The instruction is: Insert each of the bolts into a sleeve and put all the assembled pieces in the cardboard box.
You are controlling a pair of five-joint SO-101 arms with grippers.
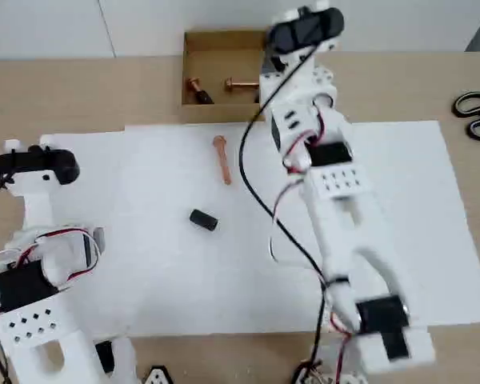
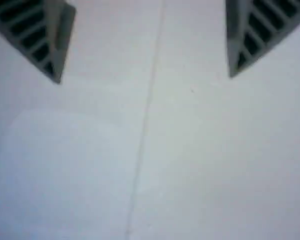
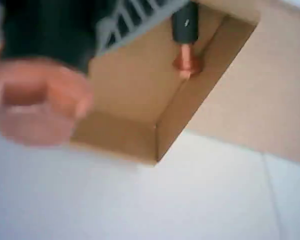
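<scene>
The cardboard box stands at the table's far edge. Inside it lies an assembled bolt and sleeve, seen in the box corner in the right wrist view. My right gripper hangs over the box's right part, shut on another copper bolt in a black sleeve; its head looms close by a grey finger. A loose copper bolt and a black sleeve lie on the white sheet. My left gripper stands open above bare sheet at the left.
The white sheet covers most of the table. Scissors lie at the far right on the wood. The right arm stretches from the near right edge to the box, its cable looping over the sheet's middle.
</scene>
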